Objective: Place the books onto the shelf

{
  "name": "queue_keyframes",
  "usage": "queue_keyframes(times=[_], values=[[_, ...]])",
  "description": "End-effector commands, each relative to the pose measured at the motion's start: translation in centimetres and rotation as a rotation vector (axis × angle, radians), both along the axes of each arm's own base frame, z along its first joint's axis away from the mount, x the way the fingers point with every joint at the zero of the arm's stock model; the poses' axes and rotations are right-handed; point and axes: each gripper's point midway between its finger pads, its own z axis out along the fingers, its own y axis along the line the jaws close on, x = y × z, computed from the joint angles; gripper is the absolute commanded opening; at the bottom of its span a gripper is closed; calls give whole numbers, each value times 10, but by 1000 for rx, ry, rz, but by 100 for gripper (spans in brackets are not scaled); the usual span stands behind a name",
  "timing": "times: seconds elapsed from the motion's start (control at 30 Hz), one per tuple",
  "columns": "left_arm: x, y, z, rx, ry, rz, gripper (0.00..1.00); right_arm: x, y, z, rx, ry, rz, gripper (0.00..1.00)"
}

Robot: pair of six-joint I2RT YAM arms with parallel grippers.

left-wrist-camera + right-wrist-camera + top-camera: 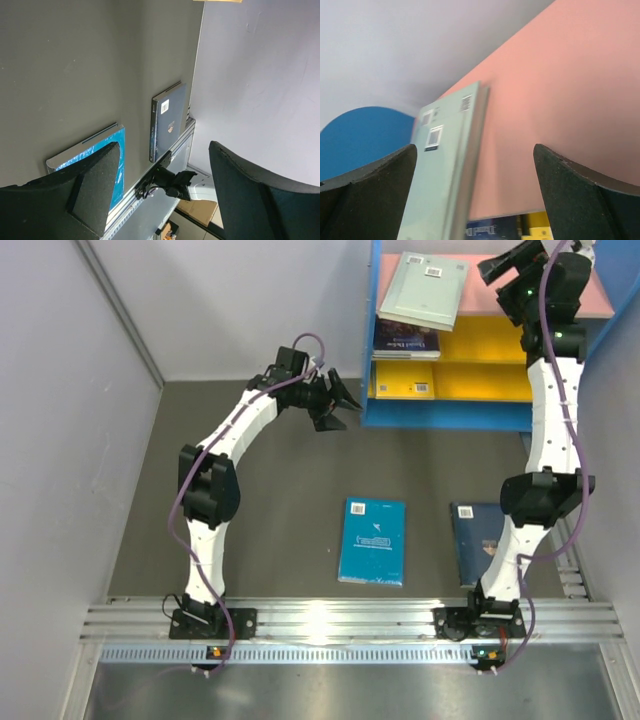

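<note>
Right wrist | grey-green book (442, 190) ahead of right hand (474, 150) (spread wide) | untouched

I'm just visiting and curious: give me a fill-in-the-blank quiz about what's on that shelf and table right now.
1. The grey-green book lies on the ___ top board of the shelf.
2. On the table lie ___ books: the teal book and the navy book.
3. The right gripper has its jaws ___.
4. The left gripper holds ___.
Missing words: pink; two; open; nothing.
</note>
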Motion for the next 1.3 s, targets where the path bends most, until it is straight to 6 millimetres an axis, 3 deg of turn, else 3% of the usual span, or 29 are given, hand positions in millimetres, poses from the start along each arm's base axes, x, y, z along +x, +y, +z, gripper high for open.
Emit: queue_keyframes(times=[0.0, 0.13, 0.23, 0.27, 0.37, 0.5, 0.53, 0.73, 0.83, 0.93, 1.03, 1.07, 1.13, 1.2, 1.27], values=[[-2, 1, 11, -15, -34, -26, 77, -12, -33, -68, -162, 250, -98, 100], [-1, 1, 7, -15, -32, -20, 76, -16, -29, -69, -163, 259, -72, 97], [-1, 2, 7, -10, -40, -16, 76, -17, -20, -57, -145, 206, -40, 50], [-2, 2, 6, -6, -35, -15, 76, -17, -19, -53, -140, 192, -39, 24], [-5, 4, 1, 1, -26, -16, 76, -11, -5, -43, -147, 145, -26, 13], [-5, 6, 1, 3, -26, -17, 76, 0, 7, -47, -167, 137, -15, 13], [-5, 7, 1, 1, -26, -17, 76, 2, 32, -52, -169, 143, 26, 13], [-3, 15, -4, 3, -13, -12, 75, 15, 76, -79, -170, 177, 107, 13], [-3, 17, -3, -1, -14, -11, 75, 22, 88, -87, -158, 183, 121, 13], [-5, 19, 0, -7, -20, -21, 75, 32, 82, -90, -134, 178, 90, 17], [-7, 19, 1, -11, -20, -33, 75, 43, 75, -83, -100, 135, 65, 30], [-8, 20, 2, -12, -19, -35, 75, 45, 74, -80, -90, 119, 62, 39], [-8, 22, 1, -3, -22, -39, 75, 49, 70, -71, -87, 81, 47, 49], [-8, 25, 0, 9, -26, -34, 75, 46, 59, -64, -140, 64, 22, 62], [-10, 29, -2, 29, -27, -35, 75, 30, 33, -49, -215, 54, -60, 69]])
